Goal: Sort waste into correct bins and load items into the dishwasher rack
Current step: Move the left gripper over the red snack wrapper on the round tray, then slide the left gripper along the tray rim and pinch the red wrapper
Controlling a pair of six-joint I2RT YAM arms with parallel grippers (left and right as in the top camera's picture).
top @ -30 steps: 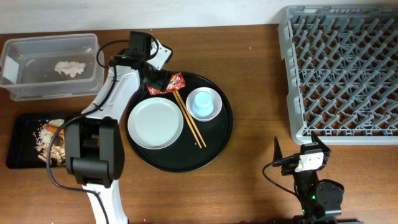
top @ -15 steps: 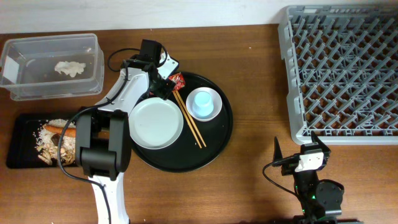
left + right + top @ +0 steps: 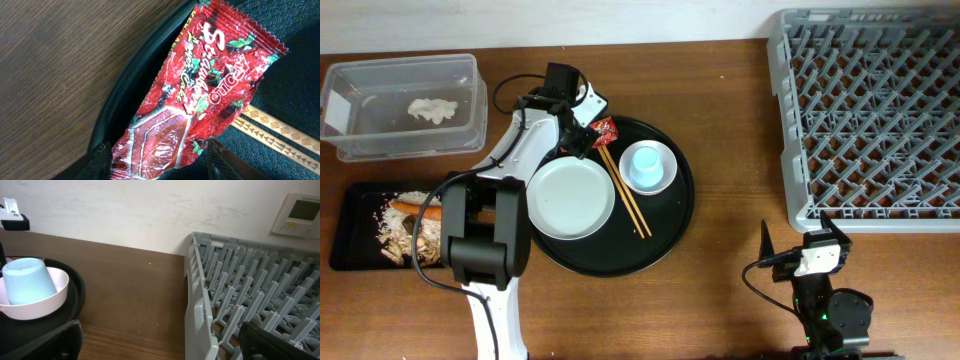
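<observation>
A red snack wrapper (image 3: 200, 85) lies on the back-left rim of the round black tray (image 3: 665, 235). My left gripper (image 3: 159, 160) is open, with one finger on each side of the wrapper's near end (image 3: 605, 130). Also on the tray are the pale dish (image 3: 570, 197), the blue cup (image 3: 647, 165) and the wooden chopsticks (image 3: 625, 190). The clear box (image 3: 405, 105) holds white tissue (image 3: 430, 110). Food scraps (image 3: 405, 225) lie in the flat black tray (image 3: 350, 250). My right gripper (image 3: 802, 238) stands open near the table's front, holding nothing.
The grey dishwasher rack (image 3: 870, 110) fills the back right of the table, and its near wall (image 3: 200, 315) is just ahead of my right gripper (image 3: 160, 345). The left arm's body reaches from the front edge past the flat black tray.
My left gripper has swung right from the tray's outer rim onto the red wrapper and has stayed there for the last half second. The right arm has not moved.
</observation>
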